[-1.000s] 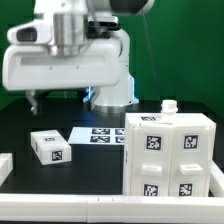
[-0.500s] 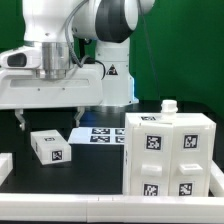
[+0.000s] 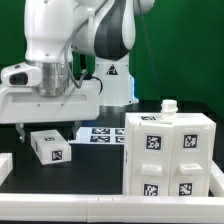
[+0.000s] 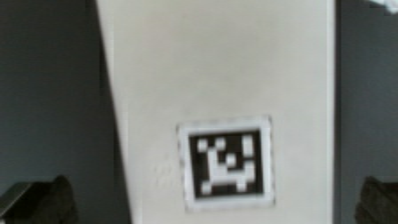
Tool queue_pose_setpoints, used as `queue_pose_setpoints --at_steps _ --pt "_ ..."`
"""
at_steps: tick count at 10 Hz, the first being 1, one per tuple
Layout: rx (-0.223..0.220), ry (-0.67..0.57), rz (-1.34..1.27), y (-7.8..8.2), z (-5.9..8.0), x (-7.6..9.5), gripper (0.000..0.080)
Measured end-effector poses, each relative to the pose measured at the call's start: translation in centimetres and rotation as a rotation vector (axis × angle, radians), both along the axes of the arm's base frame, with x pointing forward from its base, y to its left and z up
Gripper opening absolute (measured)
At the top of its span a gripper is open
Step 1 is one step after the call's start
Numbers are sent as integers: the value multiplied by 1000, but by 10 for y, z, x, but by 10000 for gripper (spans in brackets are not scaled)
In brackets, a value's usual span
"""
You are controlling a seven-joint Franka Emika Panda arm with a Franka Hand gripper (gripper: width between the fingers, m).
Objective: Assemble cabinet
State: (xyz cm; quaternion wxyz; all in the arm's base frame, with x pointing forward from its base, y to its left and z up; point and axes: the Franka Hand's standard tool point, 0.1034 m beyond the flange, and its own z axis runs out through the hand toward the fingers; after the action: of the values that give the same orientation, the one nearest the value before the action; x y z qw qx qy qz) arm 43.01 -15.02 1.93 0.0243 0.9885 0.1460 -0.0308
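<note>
The cabinet [image 3: 168,155], a large white boxy body with tag markers on its faces, stands at the exterior view's right. A small white tagged block [image 3: 50,147] lies at the left. My gripper [image 3: 52,128] hangs just above this block, open, with one finger on each side. In the wrist view the block [image 4: 214,90] fills the middle, its tag facing the camera. My gripper [image 4: 205,205] is spread wide, with dark fingertips [image 4: 32,203] at both lower corners. Nothing is held.
The marker board [image 3: 100,133] lies flat behind the block, at the foot of the robot base. Another white piece [image 3: 4,166] shows at the left edge. A small white knob [image 3: 168,104] sits on top of the cabinet.
The arm has come down and toward the exterior view's left, bringing the open gripper low over the small white block. The block and the cabinet have not moved.
</note>
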Motion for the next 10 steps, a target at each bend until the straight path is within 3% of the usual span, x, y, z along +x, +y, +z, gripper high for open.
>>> queue_pose_setpoints --at_steps 2,5,6,7,8,10 --pt "1 19 -1 4 -9 -5 797" --pt "1 21 -2 3 -10 -6 770" --pt "1 20 -2 3 -10 -6 598" --pt "1 20 -2 3 -10 -6 598" --pt "0 19 1 5 -6 -1 557" --pt "6 -10 37 18 32 29 557"
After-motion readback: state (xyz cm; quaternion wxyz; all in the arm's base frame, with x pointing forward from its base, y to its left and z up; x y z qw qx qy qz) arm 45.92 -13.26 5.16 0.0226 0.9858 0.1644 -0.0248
